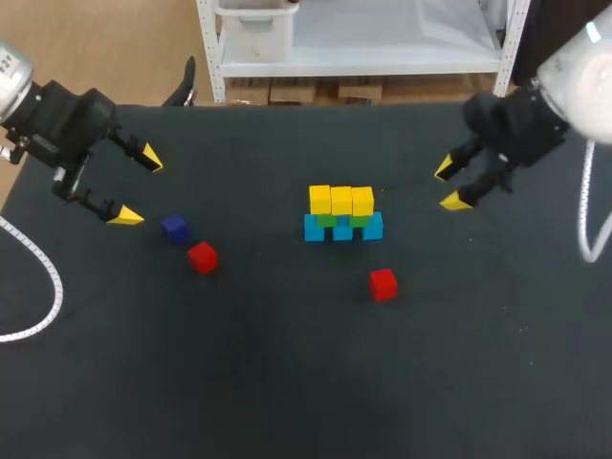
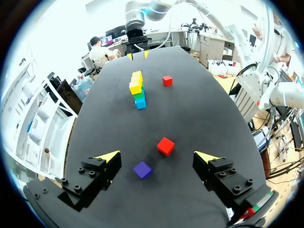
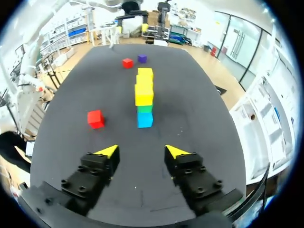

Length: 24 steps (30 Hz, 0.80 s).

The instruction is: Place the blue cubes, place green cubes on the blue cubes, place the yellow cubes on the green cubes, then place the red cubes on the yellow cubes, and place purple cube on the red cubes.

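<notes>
A stack stands mid-table: three blue cubes (image 1: pixel 342 228) at the base, green cubes (image 1: pixel 328 220) on them, three yellow cubes (image 1: pixel 341 200) on top. One red cube (image 1: pixel 202 257) and the purple cube (image 1: pixel 174 228) lie to its left, another red cube (image 1: pixel 383 284) to its front right. My left gripper (image 1: pixel 134 187) hovers open left of the purple cube (image 2: pixel 142 169), which lies ahead between its fingers, the red cube (image 2: pixel 165 146) beyond. My right gripper (image 1: pixel 449 185) hangs open right of the stack (image 3: pixel 144 97), empty, with a red cube (image 3: pixel 96 118) ahead beside it.
The black table (image 1: pixel 287 382) stretches wide toward the front. A white cable (image 1: pixel 43 287) curls over its left edge.
</notes>
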{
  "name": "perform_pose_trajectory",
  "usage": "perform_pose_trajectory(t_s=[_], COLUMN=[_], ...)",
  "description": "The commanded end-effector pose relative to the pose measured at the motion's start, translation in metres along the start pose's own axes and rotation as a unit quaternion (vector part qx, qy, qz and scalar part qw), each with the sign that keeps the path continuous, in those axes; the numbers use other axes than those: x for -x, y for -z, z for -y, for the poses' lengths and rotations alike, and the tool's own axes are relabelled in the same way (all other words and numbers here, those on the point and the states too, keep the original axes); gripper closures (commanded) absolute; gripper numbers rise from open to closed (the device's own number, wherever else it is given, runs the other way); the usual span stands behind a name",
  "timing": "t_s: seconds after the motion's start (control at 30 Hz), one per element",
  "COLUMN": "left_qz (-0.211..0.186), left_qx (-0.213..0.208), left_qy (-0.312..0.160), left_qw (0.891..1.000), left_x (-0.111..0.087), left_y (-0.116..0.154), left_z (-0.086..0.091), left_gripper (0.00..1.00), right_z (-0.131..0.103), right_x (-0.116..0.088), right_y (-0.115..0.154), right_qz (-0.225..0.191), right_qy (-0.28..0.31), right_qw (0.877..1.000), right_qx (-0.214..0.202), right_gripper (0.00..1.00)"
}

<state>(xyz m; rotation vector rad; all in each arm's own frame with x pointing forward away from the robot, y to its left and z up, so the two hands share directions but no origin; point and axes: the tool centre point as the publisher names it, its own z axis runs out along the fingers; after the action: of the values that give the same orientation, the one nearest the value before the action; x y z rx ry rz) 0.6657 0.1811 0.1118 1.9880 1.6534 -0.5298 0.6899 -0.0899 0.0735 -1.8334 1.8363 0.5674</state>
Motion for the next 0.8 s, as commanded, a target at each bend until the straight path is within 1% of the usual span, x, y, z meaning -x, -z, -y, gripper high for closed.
perform_pose_trajectory(t_s=[0.03, 0.2, 0.3, 0.37, 0.47, 0.63, 0.8], left_qz=[0.001, 0.001, 0.001, 0.001, 0.001, 0.001, 0.001], left_qx=[-0.001, -0.001, -0.001, -0.001, -0.001, -0.001, -0.001], left_qy=[-0.002, -0.002, -0.002, -0.002, -0.002, -0.002, -0.002], left_qw=[1.0, 1.0, 1.0, 1.0, 1.0, 1.0, 1.0], left_x=[-0.001, -0.001, -0.001, -0.001, -0.001, -0.001, -0.001], left_y=[0.0, 0.0, 0.0, 0.0, 0.0, 0.0, 0.0], left_z=[-0.001, -0.001, -0.001, -0.001, -0.001, -0.001, -0.001], left_gripper=[0.0, 0.0, 0.0, 0.0, 0.0, 0.0, 0.0], right_z=[-0.025, -0.054, -0.07, -0.078, -0.087, -0.099, -0.113], right_x=[-0.006, -0.009, -0.008, -0.008, -0.004, 0.005, 0.013], right_y=[0.012, 0.009, 0.002, -0.003, -0.011, -0.024, -0.044], right_qz=[0.016, 0.017, 0.017, 0.024, 0.037, 0.041, 0.043], right_qy=[0.016, 0.038, 0.043, 0.041, 0.041, 0.051, 0.061], right_qw=[1.0, 0.999, 0.999, 0.999, 0.998, 0.997, 0.996], right_qx=[0.004, 0.021, 0.022, 0.025, 0.027, 0.035, 0.054], right_gripper=[0.0, 0.0, 0.0, 0.0, 0.0, 0.0, 0.0])
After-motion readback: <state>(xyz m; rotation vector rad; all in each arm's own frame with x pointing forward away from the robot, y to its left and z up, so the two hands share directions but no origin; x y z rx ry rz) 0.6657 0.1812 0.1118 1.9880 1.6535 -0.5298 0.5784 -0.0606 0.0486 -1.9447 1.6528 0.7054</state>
